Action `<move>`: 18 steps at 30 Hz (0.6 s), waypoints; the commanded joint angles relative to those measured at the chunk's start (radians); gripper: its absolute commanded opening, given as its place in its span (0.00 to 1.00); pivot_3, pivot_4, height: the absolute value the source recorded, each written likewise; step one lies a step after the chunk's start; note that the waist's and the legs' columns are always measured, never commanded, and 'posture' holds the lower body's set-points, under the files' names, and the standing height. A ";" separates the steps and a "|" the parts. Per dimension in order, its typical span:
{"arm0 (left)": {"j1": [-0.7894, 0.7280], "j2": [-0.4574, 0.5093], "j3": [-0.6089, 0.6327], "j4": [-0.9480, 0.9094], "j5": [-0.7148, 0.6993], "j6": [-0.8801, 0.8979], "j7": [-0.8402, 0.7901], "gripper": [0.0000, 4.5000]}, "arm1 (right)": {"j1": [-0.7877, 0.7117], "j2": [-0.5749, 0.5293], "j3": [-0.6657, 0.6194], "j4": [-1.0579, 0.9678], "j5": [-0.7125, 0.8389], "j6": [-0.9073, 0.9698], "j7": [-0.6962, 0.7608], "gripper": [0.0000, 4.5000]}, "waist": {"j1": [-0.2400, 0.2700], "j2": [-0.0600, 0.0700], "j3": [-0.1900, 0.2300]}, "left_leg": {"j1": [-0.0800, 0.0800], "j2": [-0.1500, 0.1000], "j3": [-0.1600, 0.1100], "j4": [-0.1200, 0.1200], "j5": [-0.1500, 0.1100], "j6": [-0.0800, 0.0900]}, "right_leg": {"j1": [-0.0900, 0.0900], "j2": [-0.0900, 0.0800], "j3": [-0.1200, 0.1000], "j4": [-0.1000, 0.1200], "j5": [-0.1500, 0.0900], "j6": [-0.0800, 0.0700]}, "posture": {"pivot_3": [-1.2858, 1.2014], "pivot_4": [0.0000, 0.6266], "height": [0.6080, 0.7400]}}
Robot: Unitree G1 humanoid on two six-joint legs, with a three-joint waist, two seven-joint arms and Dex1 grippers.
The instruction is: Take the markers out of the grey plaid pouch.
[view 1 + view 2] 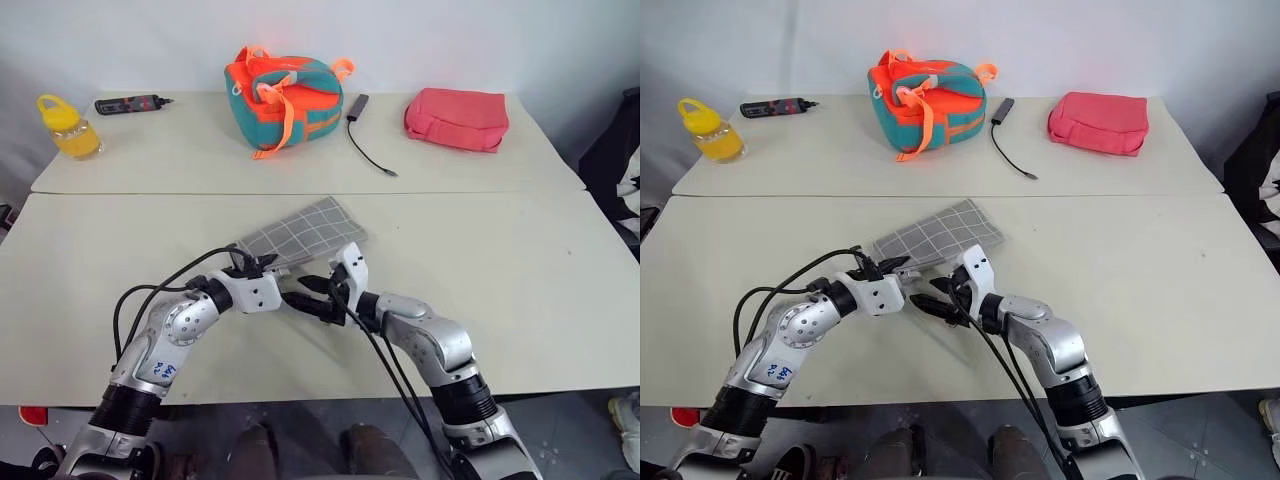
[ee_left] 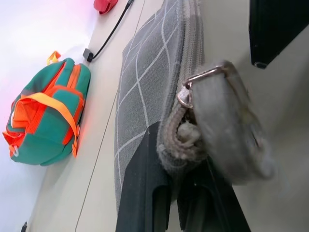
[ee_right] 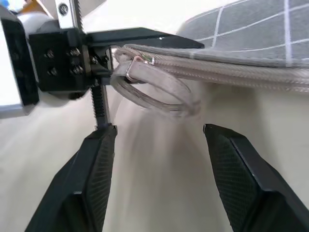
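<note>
You've got bare near cream tabletop [image 1: 520,300] both sides; the teal-and-orange fabric bag [image 1: 285,95] sits way back.

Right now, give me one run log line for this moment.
left gripper: shut on grey plaid pouch corner | right gripper: open, beside pouch strap | markers: none out | pouch: zipped

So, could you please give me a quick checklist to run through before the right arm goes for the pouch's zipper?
1. Left gripper shut on the grey plaid pouch at its end: ok.
2. Right gripper open, fingers holding nothing: ok.
3. Grey pull loop hangs free ahead of the right gripper: ok.
4. Zipper opened: not ok, looks closed.
5. Markers visible: not ok, none in sight.
6. Pouch's far end lies flat on the table: ok.
</note>
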 commanded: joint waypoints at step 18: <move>-0.003 -0.007 0.003 -0.044 -0.066 0.010 -0.021 0.00 | -0.082 0.131 -0.031 0.117 0.024 -0.085 -0.012 0.39 | -0.003 0.000 0.000 | -0.001 0.001 0.000 0.000 -0.002 -0.001 | -0.002 0.000 0.000 0.000 0.000 0.000 | 0.52 0.24 1.00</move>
